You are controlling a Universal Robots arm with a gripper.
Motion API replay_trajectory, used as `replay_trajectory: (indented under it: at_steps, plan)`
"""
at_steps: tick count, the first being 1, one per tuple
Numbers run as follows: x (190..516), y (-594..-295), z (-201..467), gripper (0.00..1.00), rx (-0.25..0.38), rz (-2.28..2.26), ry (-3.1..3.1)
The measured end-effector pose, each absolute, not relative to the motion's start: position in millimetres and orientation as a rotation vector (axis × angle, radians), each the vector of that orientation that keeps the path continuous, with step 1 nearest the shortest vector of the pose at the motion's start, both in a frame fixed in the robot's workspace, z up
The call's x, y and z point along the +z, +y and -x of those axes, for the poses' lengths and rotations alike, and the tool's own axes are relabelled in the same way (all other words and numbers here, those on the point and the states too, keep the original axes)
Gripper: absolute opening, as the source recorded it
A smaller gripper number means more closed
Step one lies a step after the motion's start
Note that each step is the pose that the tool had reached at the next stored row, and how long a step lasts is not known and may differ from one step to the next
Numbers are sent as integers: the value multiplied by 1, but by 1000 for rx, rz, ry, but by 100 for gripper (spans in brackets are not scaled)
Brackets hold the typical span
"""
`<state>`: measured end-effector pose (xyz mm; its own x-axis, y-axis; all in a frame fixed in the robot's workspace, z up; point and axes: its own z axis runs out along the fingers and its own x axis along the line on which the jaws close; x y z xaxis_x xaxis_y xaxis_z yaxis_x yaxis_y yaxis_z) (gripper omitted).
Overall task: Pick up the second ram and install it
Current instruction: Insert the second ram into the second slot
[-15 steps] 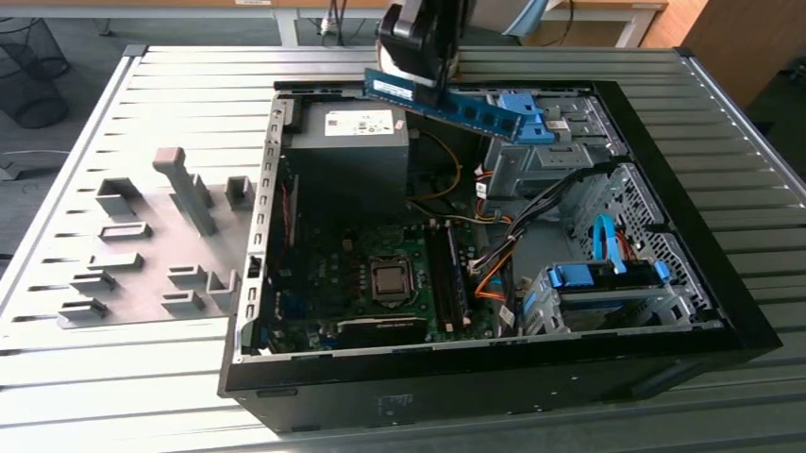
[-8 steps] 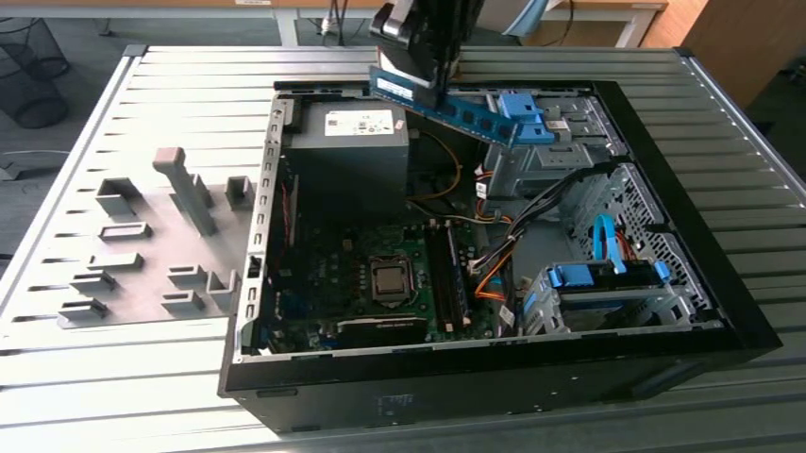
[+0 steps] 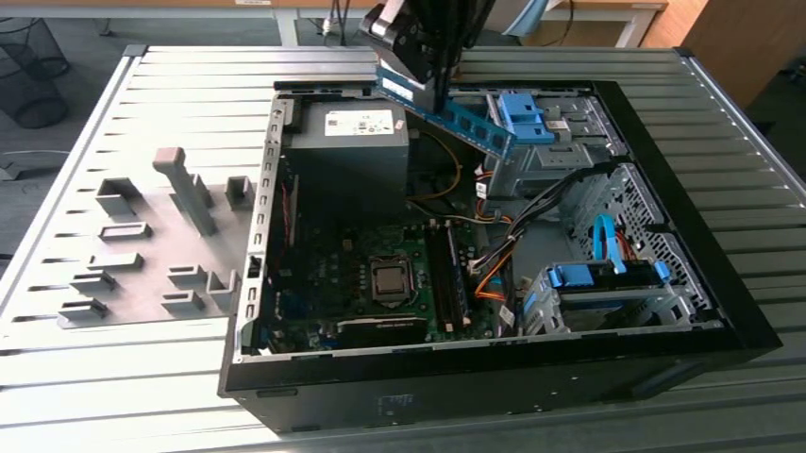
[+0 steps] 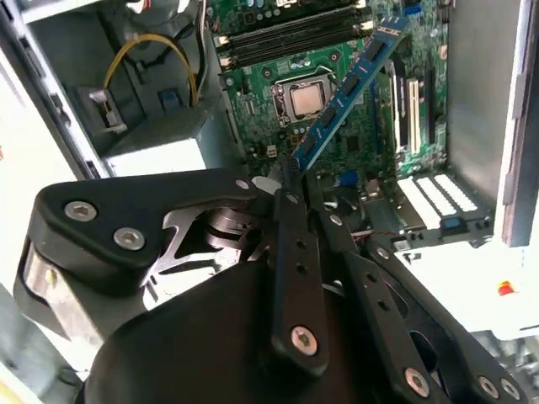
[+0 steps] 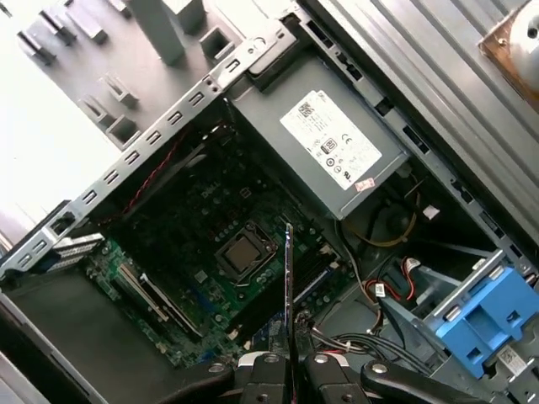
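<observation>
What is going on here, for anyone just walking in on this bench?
A robot arm's gripper is shut on the second ram, a thin blue stick, and holds it in the air above the open computer case. Below it lies the green motherboard with its memory slots. The stick is not yet seated.

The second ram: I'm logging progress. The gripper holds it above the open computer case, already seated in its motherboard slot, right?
Not seated. The gripper is shut on the second ram, which hangs in the air above the open computer case, clear of the motherboard, as the exterior view shows.
</observation>
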<state>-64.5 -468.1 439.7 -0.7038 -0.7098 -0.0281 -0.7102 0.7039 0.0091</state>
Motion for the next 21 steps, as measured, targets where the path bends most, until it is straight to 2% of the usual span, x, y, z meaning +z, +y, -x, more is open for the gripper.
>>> replay_trajectory:
  at_steps: [21]
  plan:
    - [431, -468, 65, 14, 23, 689, 3039]
